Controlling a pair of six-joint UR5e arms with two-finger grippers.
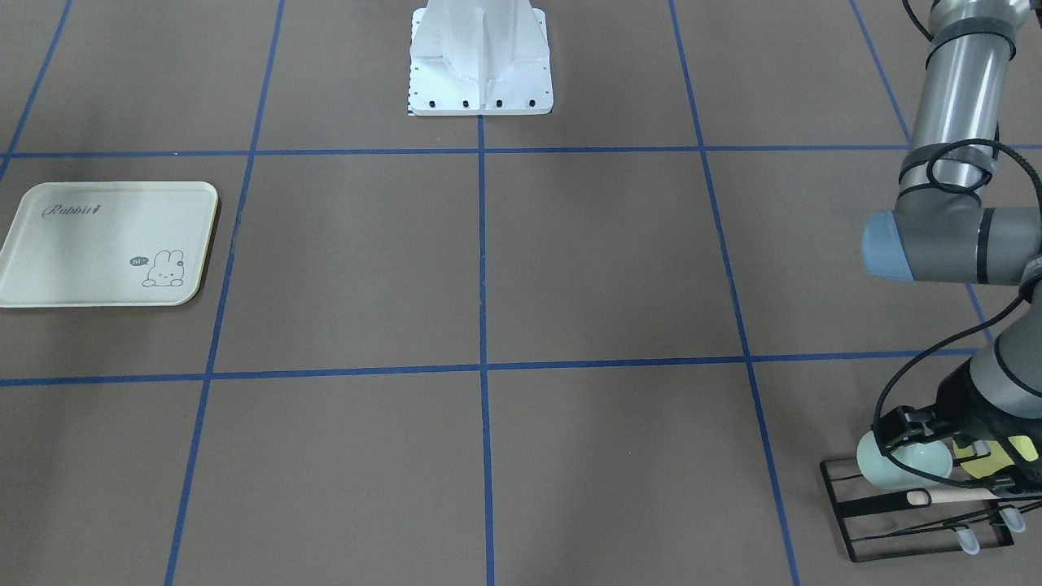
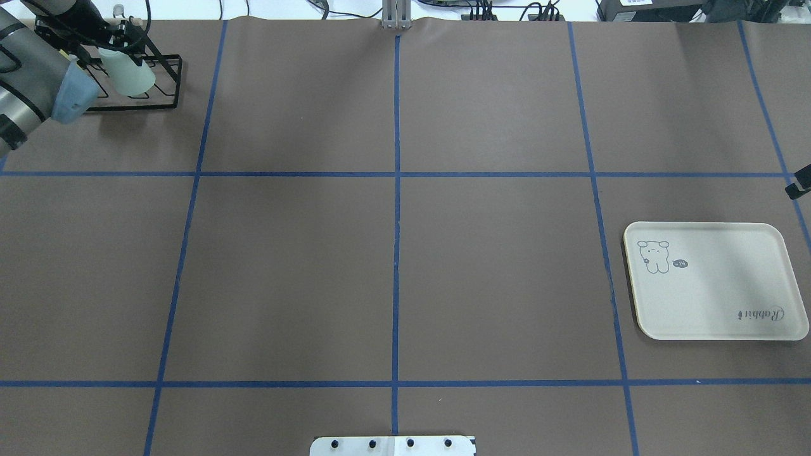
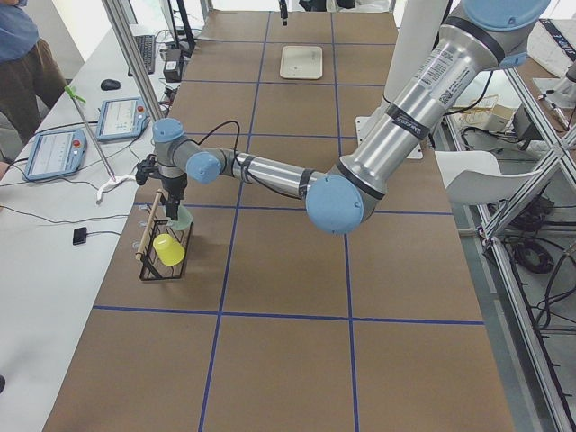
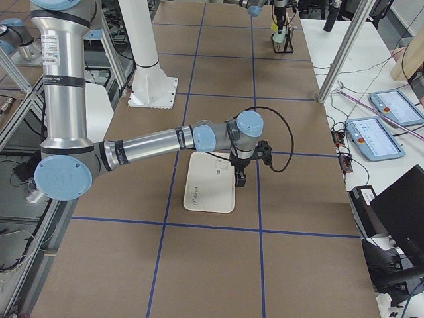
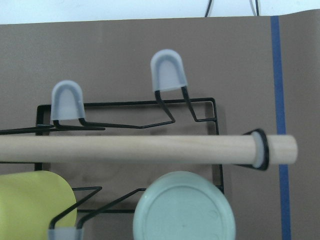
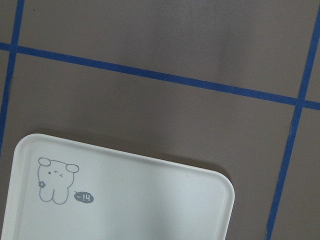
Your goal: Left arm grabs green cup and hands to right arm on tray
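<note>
brown table mat [image 2: 494, 278], blue tape grid [image 2: 396, 253]; white side bench [image 3: 36, 270] with two pendants [image 3: 56, 153]

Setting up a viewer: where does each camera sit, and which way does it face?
Front-facing: across the table, facing the robot base; left arm at right.
Overhead: behind the robot, looking down; left arm at left, tray at right.
Exterior left: table's left end; left arm near, tray far.
Exterior right: opposite end; right arm near, reaching over the tray.
Left wrist: faces the green cup and black wire rack; no robot part shows.
Right wrist: looks down on a tray corner; no robot part shows.
Shared: front-facing and overhead both show tray and green cup, mirrored.
</note>
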